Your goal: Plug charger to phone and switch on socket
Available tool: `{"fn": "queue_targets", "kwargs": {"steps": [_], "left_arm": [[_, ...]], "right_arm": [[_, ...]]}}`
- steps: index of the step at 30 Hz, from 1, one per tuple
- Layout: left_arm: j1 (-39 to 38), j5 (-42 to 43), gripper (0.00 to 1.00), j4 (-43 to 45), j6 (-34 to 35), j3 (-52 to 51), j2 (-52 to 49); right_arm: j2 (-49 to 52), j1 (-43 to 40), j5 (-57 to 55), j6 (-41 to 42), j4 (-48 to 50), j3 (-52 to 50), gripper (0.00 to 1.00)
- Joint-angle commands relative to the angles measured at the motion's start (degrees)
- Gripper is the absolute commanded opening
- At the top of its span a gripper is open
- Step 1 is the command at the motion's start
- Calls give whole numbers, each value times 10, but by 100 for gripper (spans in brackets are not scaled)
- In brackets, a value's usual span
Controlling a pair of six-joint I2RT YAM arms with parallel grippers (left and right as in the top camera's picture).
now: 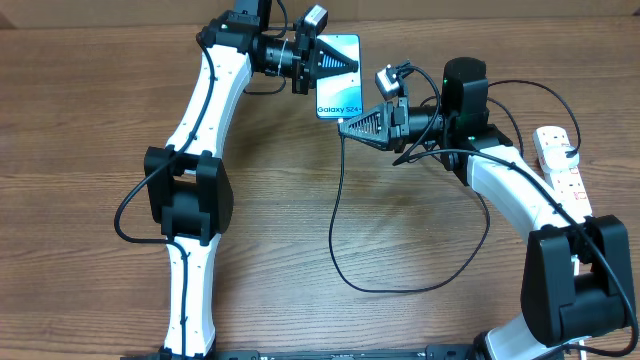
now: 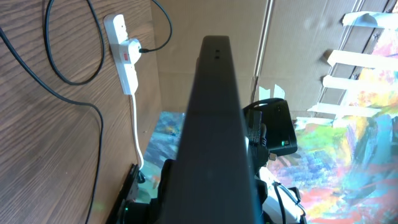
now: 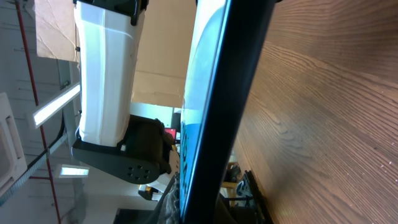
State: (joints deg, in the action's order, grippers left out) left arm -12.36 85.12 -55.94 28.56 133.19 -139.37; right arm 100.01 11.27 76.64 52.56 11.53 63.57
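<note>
Overhead: left tool [image 1: 352, 67] over the phone [image 1: 340, 97], right tool [image 1: 345, 126] at its near edge, both pinched together; right wrist sees it edge-on.

Left arm [image 1: 205, 100] reaches far forward, wrist bent to right; left pincer [image 1: 352, 66] closed, tip pointing right. Right arm [image 1: 510, 185] folded at elbow; right pincer [image 1: 345, 128] closed, pointing left. Tips near each other.

Your overhead view is bright, even and sharp; the arms throw only soft shadows on the tabletop [image 1: 300, 230]. The phone [image 1: 337, 75] screen glows without glare. Both wrist views blur the near phone edge. A strip light [image 3: 56, 106] burns white.
</note>
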Motion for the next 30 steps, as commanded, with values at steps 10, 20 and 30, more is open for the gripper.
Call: {"fn": "queue_targets", "kwargs": {"steps": [10,20,30], "left_arm": [[-21,13,4,-4,-33,11,19],[-24,13,4,-4,-33,11,19],[-24,13,4,-4,-33,11,19]], "right_arm": [[-14,3,-42,2,13,10,4],[-14,3,-42,2,13,10,4],[-14,3,-42,2,13,10,6]]}}
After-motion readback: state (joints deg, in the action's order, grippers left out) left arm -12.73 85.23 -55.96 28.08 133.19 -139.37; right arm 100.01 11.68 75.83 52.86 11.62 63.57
